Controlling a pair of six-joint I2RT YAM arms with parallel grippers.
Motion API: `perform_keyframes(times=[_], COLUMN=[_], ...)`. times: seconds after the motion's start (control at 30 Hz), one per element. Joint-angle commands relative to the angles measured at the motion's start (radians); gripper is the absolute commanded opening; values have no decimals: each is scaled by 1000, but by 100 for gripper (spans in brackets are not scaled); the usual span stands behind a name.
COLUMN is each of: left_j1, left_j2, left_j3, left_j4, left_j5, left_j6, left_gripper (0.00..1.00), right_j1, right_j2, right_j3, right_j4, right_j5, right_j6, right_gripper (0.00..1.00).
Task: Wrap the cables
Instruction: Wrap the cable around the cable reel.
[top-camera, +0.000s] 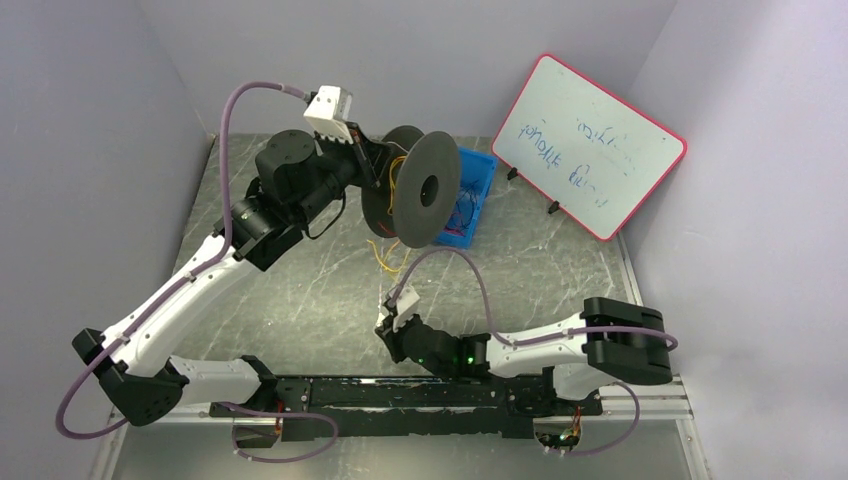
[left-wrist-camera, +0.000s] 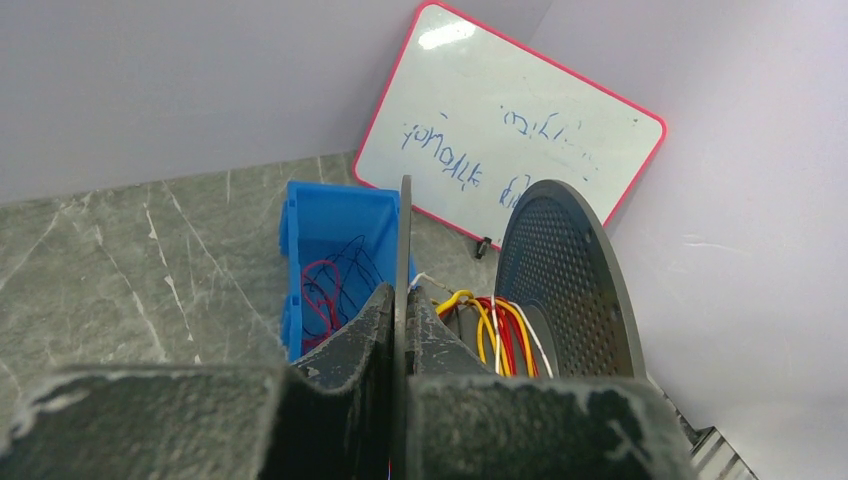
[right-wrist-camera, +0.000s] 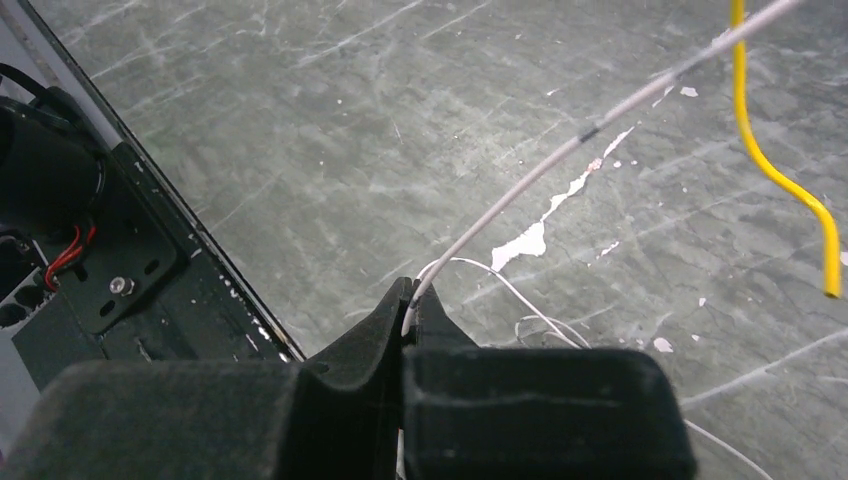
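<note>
The thin coloured cables (left-wrist-camera: 500, 335), yellow, red and white strands, lie wound on the core of a black plastic spool (left-wrist-camera: 565, 270), between its perforated far disc and a thin near disc (left-wrist-camera: 404, 230). My left gripper (left-wrist-camera: 403, 300) is clamped on the edge of that near disc, so the wound strands sit just to the right of my left fingertips and a little beyond them. One white strand (right-wrist-camera: 560, 160) slants up and away from my right gripper (right-wrist-camera: 408, 300), whose jaws are pinched tight on it where it enters between them, low over the grey marbled table (right-wrist-camera: 300, 130). A loose yellow strand (right-wrist-camera: 790, 190) hangs to the right of it, apart from my fingers. More red and dark wires (left-wrist-camera: 335, 285) lie in a blue plastic bin (left-wrist-camera: 335, 215) just beyond the spool. A pink-framed whiteboard (top-camera: 590, 145) leans at the far wall.
</note>
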Motion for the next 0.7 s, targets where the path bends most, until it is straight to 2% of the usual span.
perform_keyframes(times=[0.0,0.3,0.67], left_j1=[4,3,4], left_j2=[-23,-35,-61], left_j3=[-8,-31,-65], left_j4=[158,160,152], left_j5=[16,16,47], left_j6=[-30,-33,-40], left_gripper=[7,7,7], right_j1=[6,8,5], right_j2=[38,103,128], right_j3=[54,117,77], right_j4=[10,-83,-132], right_j5=[28,119,245], right_j6=[3,84,226], right_gripper=[0,0,0])
